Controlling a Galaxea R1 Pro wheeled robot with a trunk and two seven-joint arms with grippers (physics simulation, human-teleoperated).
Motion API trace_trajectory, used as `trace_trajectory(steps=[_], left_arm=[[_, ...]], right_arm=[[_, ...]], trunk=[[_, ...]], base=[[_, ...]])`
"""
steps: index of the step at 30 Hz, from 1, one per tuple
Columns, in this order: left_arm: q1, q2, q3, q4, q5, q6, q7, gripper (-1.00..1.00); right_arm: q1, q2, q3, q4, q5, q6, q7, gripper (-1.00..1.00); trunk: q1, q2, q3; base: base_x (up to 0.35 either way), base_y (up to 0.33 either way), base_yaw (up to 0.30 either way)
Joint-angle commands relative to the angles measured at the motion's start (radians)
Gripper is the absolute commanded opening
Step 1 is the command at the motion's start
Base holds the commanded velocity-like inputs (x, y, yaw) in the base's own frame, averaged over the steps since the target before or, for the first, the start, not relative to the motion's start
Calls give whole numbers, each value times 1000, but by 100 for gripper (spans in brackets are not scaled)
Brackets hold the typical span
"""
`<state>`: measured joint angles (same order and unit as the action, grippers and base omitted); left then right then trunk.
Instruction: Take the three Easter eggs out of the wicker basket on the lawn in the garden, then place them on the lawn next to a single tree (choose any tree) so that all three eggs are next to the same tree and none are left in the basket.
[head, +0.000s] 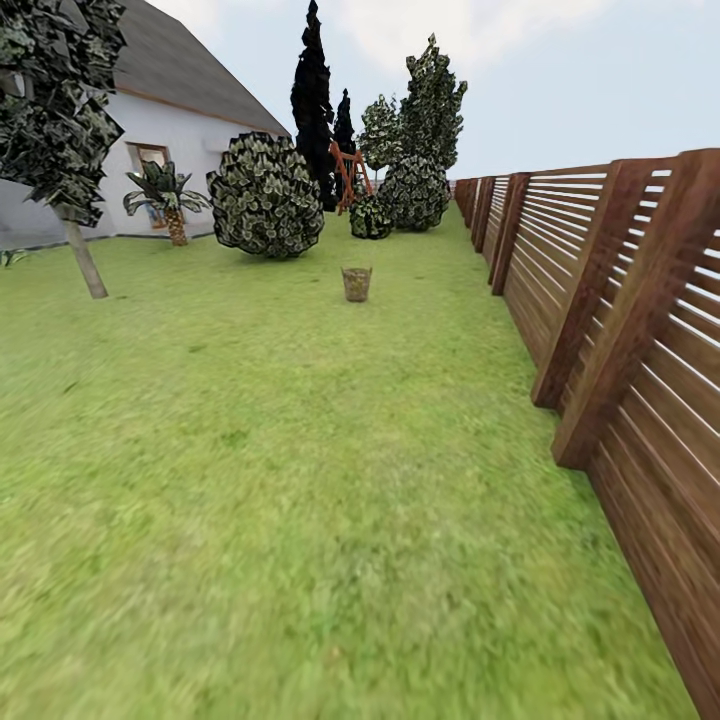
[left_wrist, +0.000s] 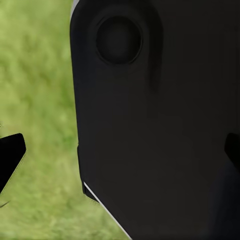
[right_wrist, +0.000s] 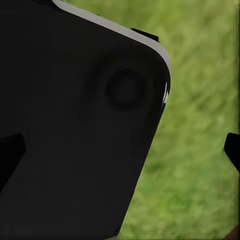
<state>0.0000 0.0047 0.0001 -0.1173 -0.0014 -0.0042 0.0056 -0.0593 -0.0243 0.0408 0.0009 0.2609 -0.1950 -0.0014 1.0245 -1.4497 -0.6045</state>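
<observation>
**Open lawn, basket far ahead**

Where the head view looks forward, the lawn (head: 300, 480) runs away as a long strip of short green grass with yellowish patches, flat and bare in the near and middle ground. At the far left stands a tree (head: 82, 255) with a thin, slightly leaning pale trunk and dark angular foliage, in front of the white house (head: 170, 130). Just right of it, against the house wall, is a short palm (head: 170, 200), then a large round bush (head: 265, 197). Near the middle of the strip, well apart from the tree and a little in front of the bush, the wicker basket (head: 356, 283) stands upright on the grass; it is too small here to tell what lies inside. Behind it are more bushes, tall dark trees and a reddish wooden frame (head: 347, 172). Along the right edge, the brown slatted fence (head: 620, 330) bounds the grass, closing in toward the near corner.

In the left wrist view, dark fingertips (left_wrist: 11, 155) stand wide apart at the picture's two sides, with a black robot body panel (left_wrist: 160, 130) and grass between. In the right wrist view, the fingertips (right_wrist: 232, 147) likewise stand apart, holding nothing.
</observation>
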Motion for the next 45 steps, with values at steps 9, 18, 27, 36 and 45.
trace_trajectory(steps=[9, 18, 27, 36, 45], left_arm=[[0, 0, 0, -1, 0, 0, 1, 100], [0, 0, 0, -1, 0, 0, 1, 100], [0, 0, 0, -1, 0, 0, 1, 100], [0, 0, 0, -1, 0, 0, 1, 100], [0, 0, 0, -1, 0, 0, 1, 100]], right_arm=[[0, 0, 4, 1, 1, -3, 0, 100], [0, 0, 4, 1, 1, -3, 0, 100], [0, 0, 4, 1, 1, -3, 0, 100], [0, 2, 4, 1, 4, -3, 0, 100], [0, 4, 1, 5, 1, -3, 2, 100]], trunk=[[1, 0, -1], [1, 0, -1], [1, 0, -1], [1, 0, -1], [1, 0, -1]], base=[[325, 0, 0], [325, 0, 0], [325, 0, 0], [325, 0, 0], [325, 0, 0]])
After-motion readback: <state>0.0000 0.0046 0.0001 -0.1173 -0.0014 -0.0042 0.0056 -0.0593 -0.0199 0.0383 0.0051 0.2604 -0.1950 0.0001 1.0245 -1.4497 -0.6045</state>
